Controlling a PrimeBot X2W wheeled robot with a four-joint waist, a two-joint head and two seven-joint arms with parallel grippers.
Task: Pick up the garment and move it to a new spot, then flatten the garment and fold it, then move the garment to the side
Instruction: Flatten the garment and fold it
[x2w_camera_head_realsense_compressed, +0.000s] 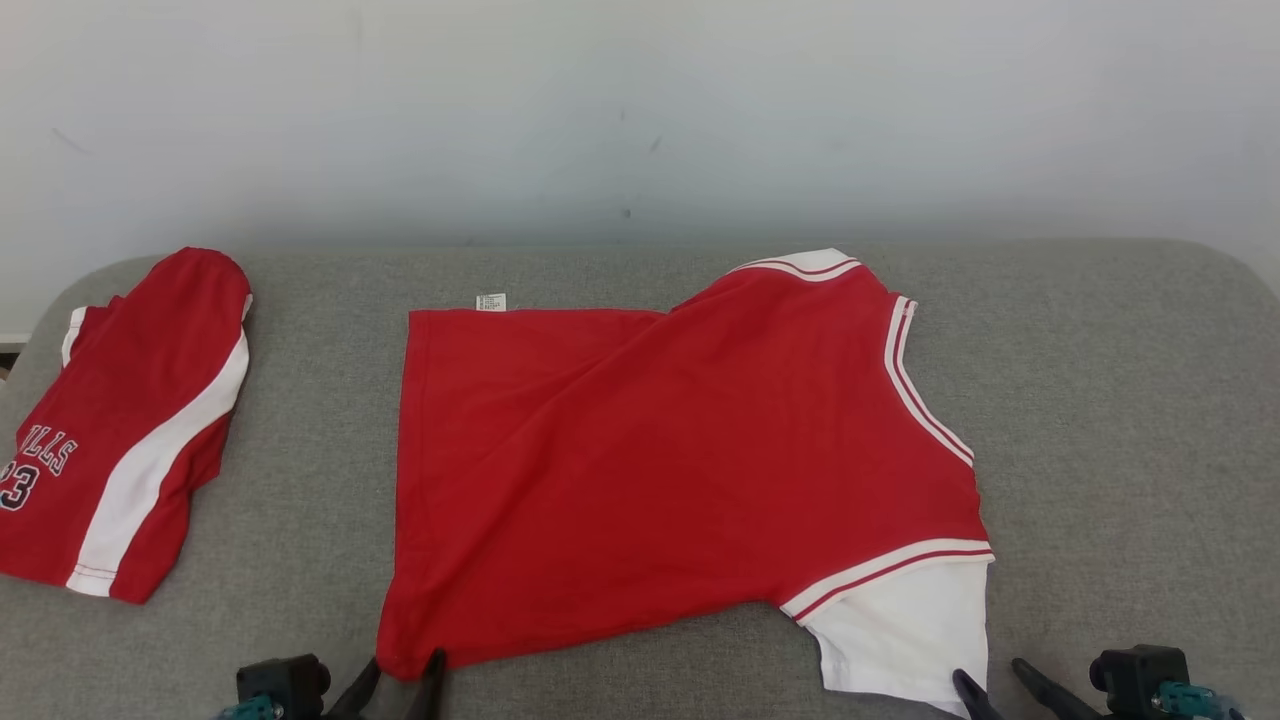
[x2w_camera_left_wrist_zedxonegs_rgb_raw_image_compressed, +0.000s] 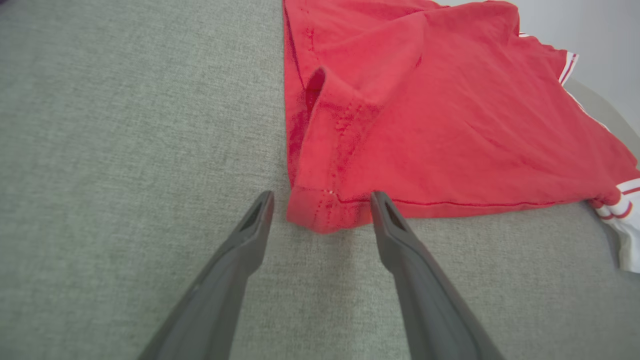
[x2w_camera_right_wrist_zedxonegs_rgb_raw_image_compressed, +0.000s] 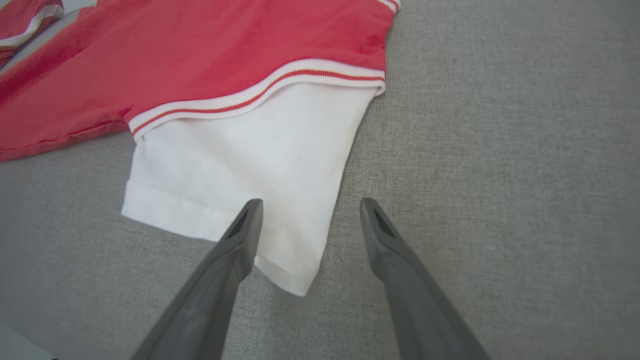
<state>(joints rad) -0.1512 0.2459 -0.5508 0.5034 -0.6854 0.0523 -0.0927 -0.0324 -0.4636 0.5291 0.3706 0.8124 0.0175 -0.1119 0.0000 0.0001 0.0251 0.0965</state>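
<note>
Red garment (x2w_camera_head_realsense_compressed: 680, 470) on grey surface (x2w_camera_head_realsense_compressed: 1100, 400)

Red garment (x2w_camera_head_realsense_compressed: 680, 470), white-striped trim

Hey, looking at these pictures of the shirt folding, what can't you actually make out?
- Lettering on the folded red garment: head view, partly cut off by the left edge.
- Print on the white label of the red shirt: head view, too small to read.
- Bodies of the left gripper and right gripper: head view, cut off by the bottom edge.
- The shirt's underside: every view, hidden by its own cloth.
</note>
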